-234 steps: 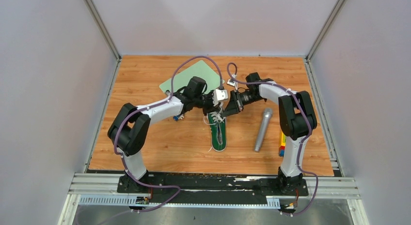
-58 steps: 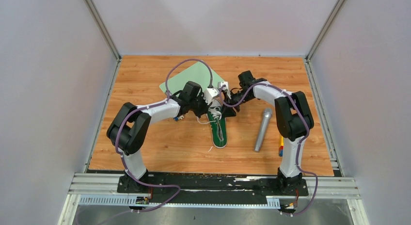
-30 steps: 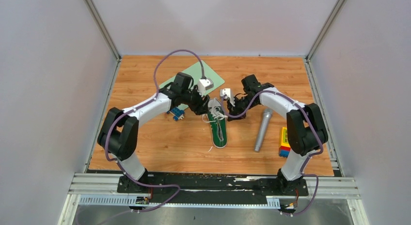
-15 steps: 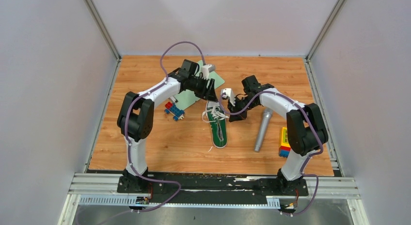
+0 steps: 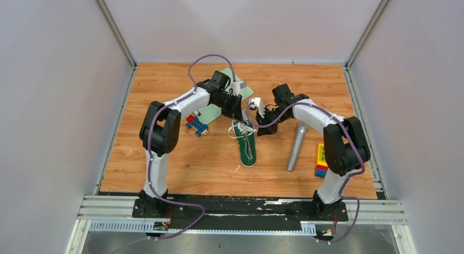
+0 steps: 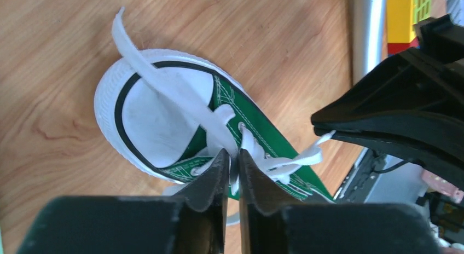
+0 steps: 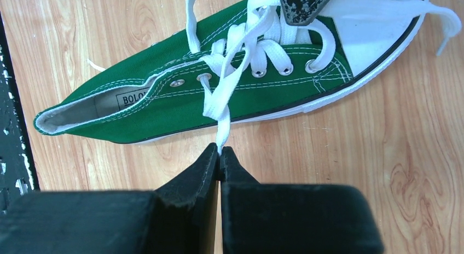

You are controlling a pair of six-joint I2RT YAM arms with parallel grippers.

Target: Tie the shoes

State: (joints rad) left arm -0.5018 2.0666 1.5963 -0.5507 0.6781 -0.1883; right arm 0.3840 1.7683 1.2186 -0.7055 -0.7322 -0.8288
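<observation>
the green sneaker [image 5: 247,147] is seen resting on the wooden tabletop [image 5: 180,161] near its middle, with the toe pointed to the far side and the heel toward the arm bases. it lies between a small cluster of coloured blocks [image 5: 196,125] on the left and a grey microphone [image 5: 296,146] on the right, and touches neither. the left gripper [image 6: 233,157] is held over the toe end, its fingers pinched almost together on a white lace [image 6: 175,98] that is laid across the white toe cap [image 6: 156,120] and trails onto the wood beyond. the right gripper [image 7: 219,151] is placed just beside the flank of the shoe, its fingers pressed together on the end of a second lace [image 7: 219,109] drawn out from the eyelets. the rest of the lacing is seen loose and tangled over the tongue. a pale green mat [image 5: 210,110] is partly covered by the left arm, and a yellow block [image 5: 319,155] is found near the right arm.
</observation>
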